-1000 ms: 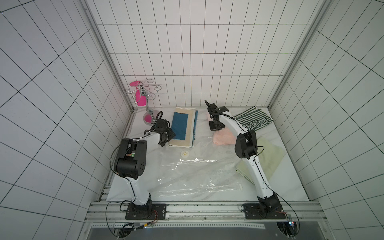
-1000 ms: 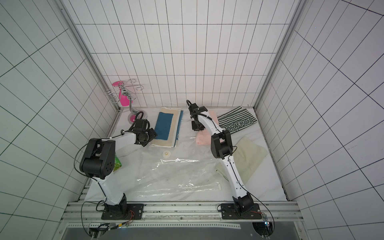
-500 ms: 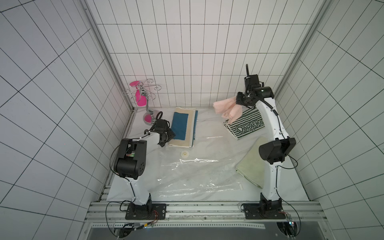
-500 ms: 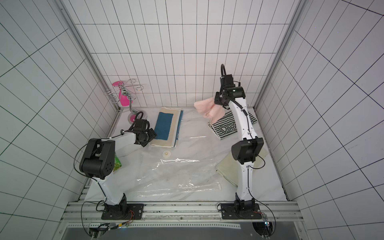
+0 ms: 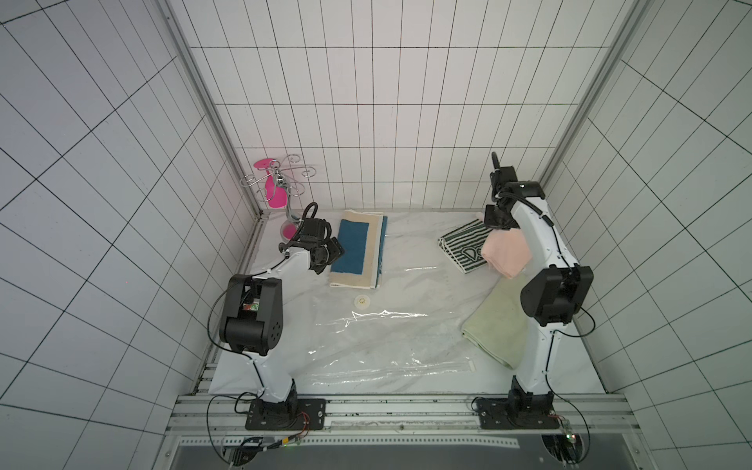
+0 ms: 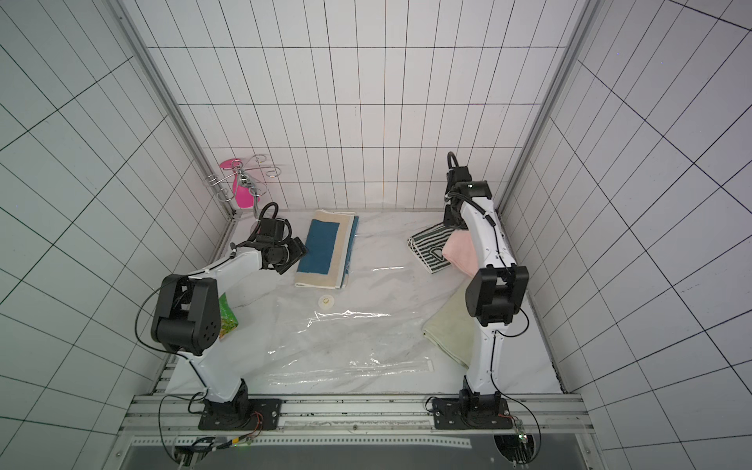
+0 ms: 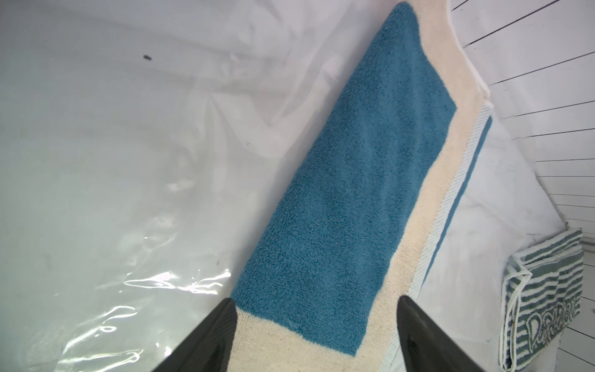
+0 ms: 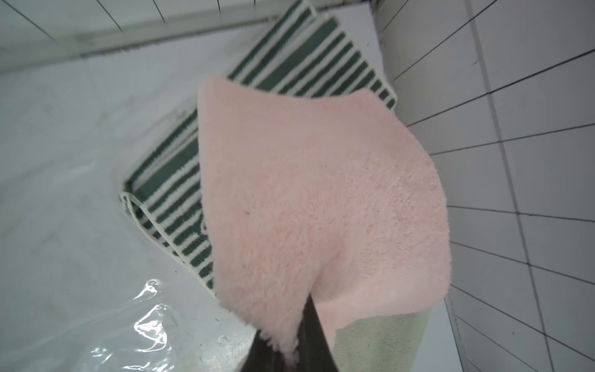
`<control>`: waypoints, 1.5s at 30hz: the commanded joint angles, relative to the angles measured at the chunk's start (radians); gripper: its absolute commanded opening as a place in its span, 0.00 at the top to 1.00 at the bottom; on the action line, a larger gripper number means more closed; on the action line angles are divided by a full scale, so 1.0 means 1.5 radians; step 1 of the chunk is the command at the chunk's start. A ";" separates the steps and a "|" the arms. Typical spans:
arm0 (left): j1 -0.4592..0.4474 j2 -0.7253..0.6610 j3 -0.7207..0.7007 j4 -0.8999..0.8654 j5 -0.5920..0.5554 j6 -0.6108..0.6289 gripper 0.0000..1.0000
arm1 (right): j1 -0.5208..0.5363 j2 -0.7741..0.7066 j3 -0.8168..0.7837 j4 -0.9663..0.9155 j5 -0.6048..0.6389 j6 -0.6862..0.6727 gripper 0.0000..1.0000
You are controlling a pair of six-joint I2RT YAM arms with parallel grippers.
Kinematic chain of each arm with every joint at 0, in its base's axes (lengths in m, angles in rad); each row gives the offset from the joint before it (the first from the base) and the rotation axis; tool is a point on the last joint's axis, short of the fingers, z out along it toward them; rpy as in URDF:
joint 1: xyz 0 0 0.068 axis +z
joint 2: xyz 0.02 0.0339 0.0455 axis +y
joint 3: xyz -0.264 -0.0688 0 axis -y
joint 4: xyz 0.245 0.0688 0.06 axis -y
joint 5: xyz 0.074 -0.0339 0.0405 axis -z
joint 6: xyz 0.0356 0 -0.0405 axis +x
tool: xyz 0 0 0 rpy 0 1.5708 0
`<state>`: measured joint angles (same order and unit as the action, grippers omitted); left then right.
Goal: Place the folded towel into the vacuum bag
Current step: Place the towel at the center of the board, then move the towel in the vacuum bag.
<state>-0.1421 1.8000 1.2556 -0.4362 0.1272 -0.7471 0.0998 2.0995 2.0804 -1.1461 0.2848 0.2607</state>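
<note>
1. Right pincer (image 5: 497, 228) is clamped on an edge of the pink towel (image 5: 504, 254), which hangs free beneath it. A second ago that towel lay flat on the table with the jaws on it.
2. Since then the arm has risen and swung out toward the side wall (half a second ago the towel trailed sideways), and the cloth now dangles straight down.
3. Beneath the pincer lies the striped towel (image 5: 464, 248). The pale green towel (image 5: 494, 321) sits lower, back toward the arm's base.
4. The vacuum bag (image 5: 386, 337) lies flat, well apart from the pincer on its inner side, with its valve (image 5: 361, 301) facing up.
5. The pick-up looks done; setting the towel aside by the striped one remains, and the towel may be losing its fold.
6. The left pincer (image 5: 335, 252) has risen a little: its jaws are apart, at the end of the blue and cream towel (image 5: 354, 248).
</note>
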 commanded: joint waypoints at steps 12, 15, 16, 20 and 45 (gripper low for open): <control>0.001 0.121 0.181 -0.119 -0.040 0.180 0.14 | 0.022 -0.013 -0.186 0.078 -0.168 0.062 0.19; -0.002 0.166 0.227 -0.158 -0.039 0.187 0.15 | 0.030 -0.046 -0.181 0.062 -0.137 0.065 0.18; -0.002 0.175 0.233 -0.170 -0.044 0.188 0.16 | 0.035 -0.061 -0.181 0.060 -0.123 0.064 0.18; -0.005 0.180 0.213 -0.179 -0.057 0.190 0.20 | 0.057 -0.119 -0.203 0.077 -0.123 0.074 0.19; -0.035 0.178 0.230 -0.243 0.147 0.128 1.00 | 0.192 -0.131 -0.354 0.361 -0.459 0.290 0.35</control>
<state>-0.1875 2.1262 1.6234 -0.7685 0.2840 -0.5251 0.3805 1.8690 1.5974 -0.7162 -0.2882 0.6182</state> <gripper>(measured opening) 0.058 0.649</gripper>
